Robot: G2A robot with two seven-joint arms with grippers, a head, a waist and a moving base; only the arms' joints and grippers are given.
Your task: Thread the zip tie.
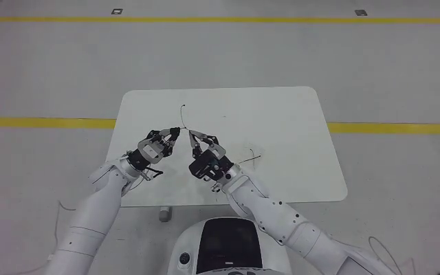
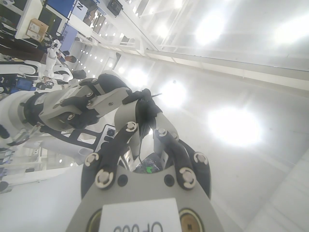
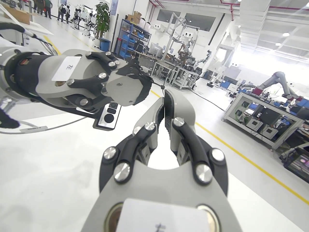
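Zip tie (image 1: 182, 118) held in the air above the white table (image 1: 289, 117) — my left pincer (image 1: 176, 132) pressed on the strap, my right pincer (image 1: 194, 135) pinched tight on its other end. The risk, I'd say: the tip misses the slot, or the strap slips if I twist. A spare zip tie (image 1: 254, 158) lies nearby — yellow floor lines (image 1: 385, 128) beyond.

Right gripper (image 3: 164, 97): pads pressed together, pinching a thin black zip tie (image 3: 163, 88) right at the tips. The tie's small head sticks out just past them. Left gripper (image 3: 144, 84) comes in side-on, its black tip just beside the right gripper's tips, near the tie's head. A thin black strand runs from that tip to the head. Yellow floor line (image 3: 241, 153) far beyond the fingers.
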